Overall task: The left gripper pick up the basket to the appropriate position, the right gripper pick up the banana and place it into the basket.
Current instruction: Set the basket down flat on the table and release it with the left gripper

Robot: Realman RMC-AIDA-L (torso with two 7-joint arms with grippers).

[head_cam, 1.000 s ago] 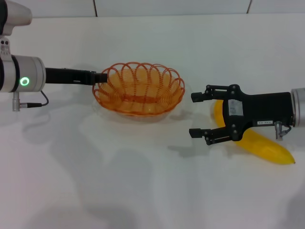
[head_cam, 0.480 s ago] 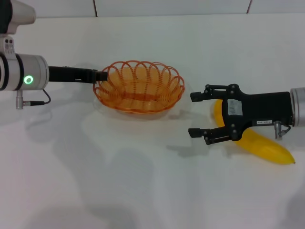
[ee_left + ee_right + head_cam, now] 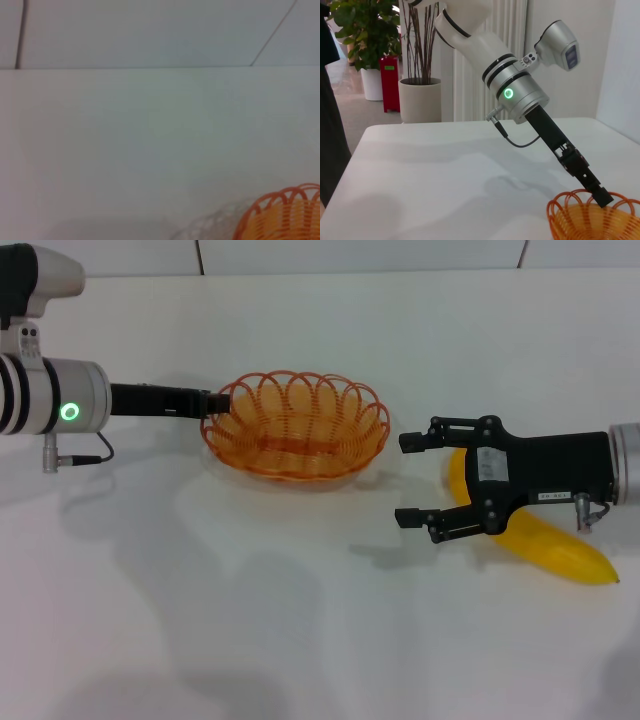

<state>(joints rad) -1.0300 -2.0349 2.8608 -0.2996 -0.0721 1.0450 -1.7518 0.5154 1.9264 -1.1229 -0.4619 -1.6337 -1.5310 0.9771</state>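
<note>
The left gripper (image 3: 205, 405), jaws clamped on the light, springy basket (image 3: 295, 427) rim at 9 o'clock; right gripper (image 3: 415, 480) gapes empty over the smooth banana (image 3: 555, 545); grip mid-body.

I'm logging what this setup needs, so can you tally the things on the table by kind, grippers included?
Baskets: 1, the orange basket
Bananas: 1, the yellow banana
Grippers: 2, the left gripper at the basket's rim and the right gripper, open above the banana
Total: 4
</note>
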